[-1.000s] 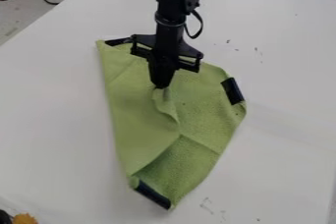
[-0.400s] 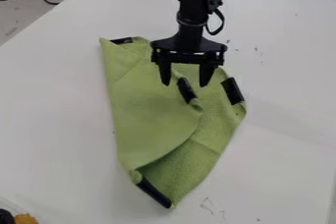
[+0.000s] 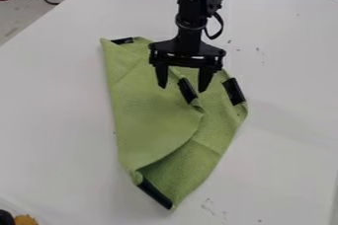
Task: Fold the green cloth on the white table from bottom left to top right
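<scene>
The green cloth (image 3: pixel 148 130) lies on the white desk (image 3: pixel 59 120), its left side folded inward along a nearly straight 9 o'clock edge. Taking the cloth as the dial, one dark strip (image 3: pixel 123 40) sits near 11 o'clock, another, the bottom strip (image 3: pixel 155 194), between 6 and 7. Further right, just above the cloth's middle, the claw (image 3: pixel 182 89), which a second ago was closed on the flap, is now spread wide and holds nothing. The freed corner strip (image 3: pixel 188 91) rests between its fingers, short of the right-hand strip (image 3: pixel 233 91) near 2 o'clock. The fold looks largely made, though another small pull towards 1 or 2 o'clock might bring the corner closer.
</scene>
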Action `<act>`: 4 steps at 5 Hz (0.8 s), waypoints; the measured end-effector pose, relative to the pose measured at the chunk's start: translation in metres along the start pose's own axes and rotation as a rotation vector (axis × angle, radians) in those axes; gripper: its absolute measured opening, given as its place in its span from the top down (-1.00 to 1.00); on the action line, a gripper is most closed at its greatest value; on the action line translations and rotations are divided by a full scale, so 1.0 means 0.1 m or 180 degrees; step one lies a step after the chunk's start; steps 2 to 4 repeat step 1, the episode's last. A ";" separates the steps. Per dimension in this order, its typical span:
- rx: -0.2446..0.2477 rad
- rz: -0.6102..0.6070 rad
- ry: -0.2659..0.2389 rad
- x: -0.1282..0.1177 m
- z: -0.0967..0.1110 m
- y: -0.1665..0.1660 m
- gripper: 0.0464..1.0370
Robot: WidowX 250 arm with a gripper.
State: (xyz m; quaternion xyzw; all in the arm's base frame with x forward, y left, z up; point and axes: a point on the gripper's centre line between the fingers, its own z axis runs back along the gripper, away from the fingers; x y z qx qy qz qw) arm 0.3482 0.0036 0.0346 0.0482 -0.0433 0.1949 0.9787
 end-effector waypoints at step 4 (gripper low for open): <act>-0.0097 -0.0147 -0.0116 0.02 0.04 0.06 -0.93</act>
